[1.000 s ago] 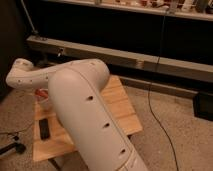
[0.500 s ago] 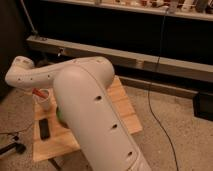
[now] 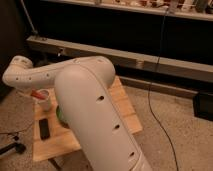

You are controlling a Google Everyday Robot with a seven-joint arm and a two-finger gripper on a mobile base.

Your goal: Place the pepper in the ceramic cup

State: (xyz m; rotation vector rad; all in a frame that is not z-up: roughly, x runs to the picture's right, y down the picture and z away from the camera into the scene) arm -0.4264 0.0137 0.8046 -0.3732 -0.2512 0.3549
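Observation:
The whitish ceramic cup stands upright on the left part of the wooden table. A small red-orange pepper is at the cup's left rim, just under the end of my white arm. My gripper is there, over the cup's left side and mostly hidden by the wrist link. I cannot tell whether the pepper is held or resting on the rim. My big white upper arm covers the middle of the table.
A flat black block lies on the table in front of the cup. Something green shows beside the arm. A cable hangs at the right. A dark stand foot is on the floor at left. A long shelf unit stands behind.
The big arm link has swung slightly, uncovering more of the cup. The pepper and the arm's end have stayed at the cup's left rim.

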